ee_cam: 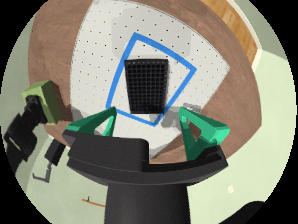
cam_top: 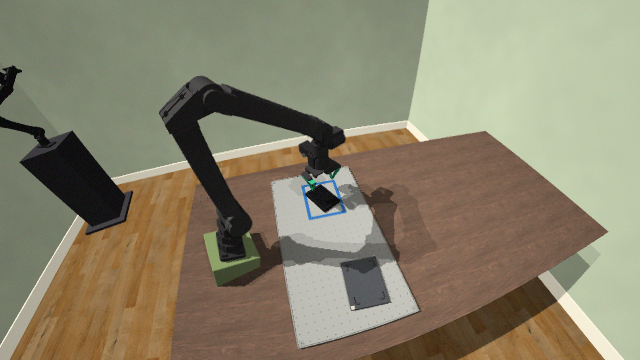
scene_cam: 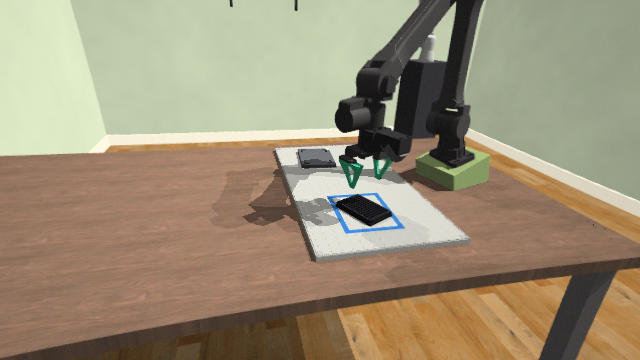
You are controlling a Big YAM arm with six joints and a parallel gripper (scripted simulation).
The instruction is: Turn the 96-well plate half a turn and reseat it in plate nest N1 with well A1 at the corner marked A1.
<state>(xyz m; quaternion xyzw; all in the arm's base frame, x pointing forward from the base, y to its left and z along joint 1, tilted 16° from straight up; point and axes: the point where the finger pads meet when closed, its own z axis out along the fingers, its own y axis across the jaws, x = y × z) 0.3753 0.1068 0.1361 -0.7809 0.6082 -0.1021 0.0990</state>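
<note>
A: Where's the plate?

B: The black rectangular 96-well plate (cam_top: 323, 198) lies flat inside the blue taped outline of bench spot B1 (cam_top: 311, 216), on the pale grey perforated deck mat (cam_top: 320, 310) over the dark brown wooden bench (cam_top: 490, 200). It sits askew to the tape, and nothing touches it.

A: And the nest?

B: The dark grey flat plate nest N1 (cam_top: 365, 288) holds nothing and sits well apart from the plate, at the mat's other end. A small pale mark shows at one corner (cam_top: 353, 307), probably the A1 mark.

A: Gripper?

B: The black gripper with green triangular fingers (scene_cam: 366, 169) hangs above the plate's far edge, jaws fully apart, holding nothing. The wrist view shows the plate ahead, between the two fingers.

A: Progress?

B: Roughly midway, I'd say. The plate is out of the nest and parked on B1. What's left is to regrasp at the new angle, carry it back and seat it flat with the cut corner at the marked one. I can't make out the cut corner here.
</note>
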